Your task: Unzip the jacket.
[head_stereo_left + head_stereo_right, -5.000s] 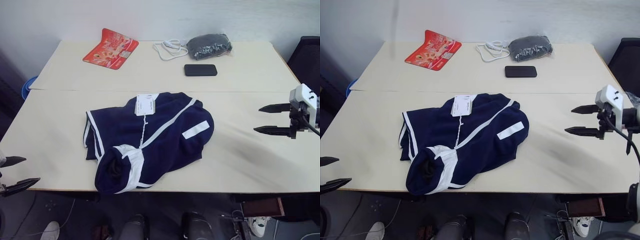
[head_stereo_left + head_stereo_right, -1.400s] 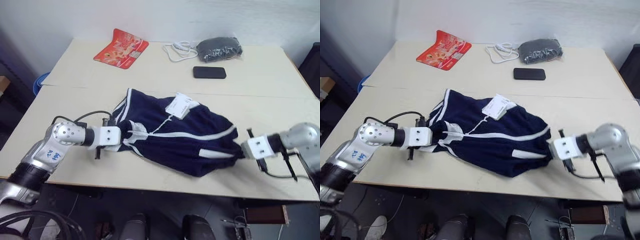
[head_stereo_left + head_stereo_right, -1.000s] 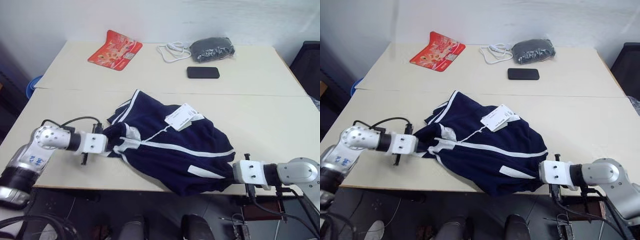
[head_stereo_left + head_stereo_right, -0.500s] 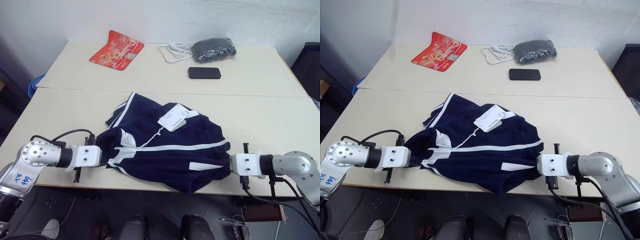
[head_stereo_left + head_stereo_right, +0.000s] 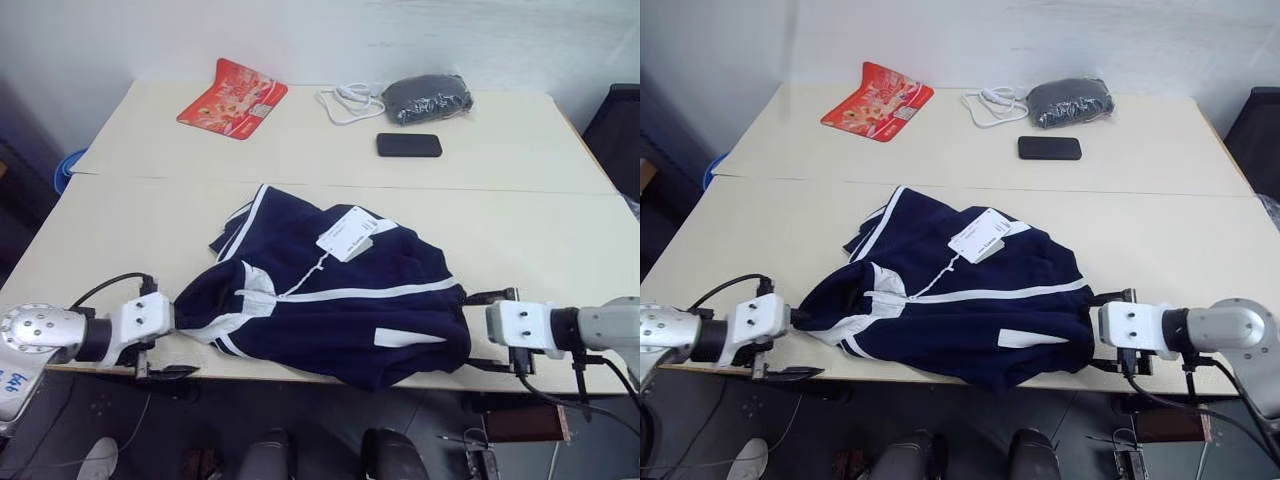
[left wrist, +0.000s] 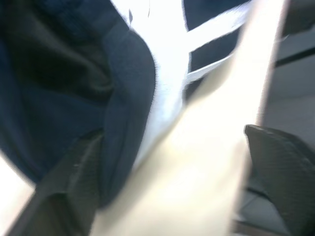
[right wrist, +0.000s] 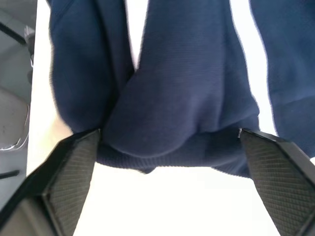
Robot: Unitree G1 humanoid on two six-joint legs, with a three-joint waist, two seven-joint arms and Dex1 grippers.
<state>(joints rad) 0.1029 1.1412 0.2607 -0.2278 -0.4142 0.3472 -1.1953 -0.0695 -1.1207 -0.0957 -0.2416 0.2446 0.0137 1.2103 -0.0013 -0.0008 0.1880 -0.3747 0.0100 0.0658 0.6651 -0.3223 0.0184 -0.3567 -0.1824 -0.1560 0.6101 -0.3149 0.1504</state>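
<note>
Both pairs of jaws stand wide open with nothing clamped between them: the left gripper sits at the jacket's left end by the near edge of the table, the right gripper at its right end, also by the near edge. Between them the jacket lies spread along the near edge, zipper closed, its white paper tag on top. Toward the far edge lie a red packet, a dark grey bagged bundle, a white cable and a black phone.
</note>
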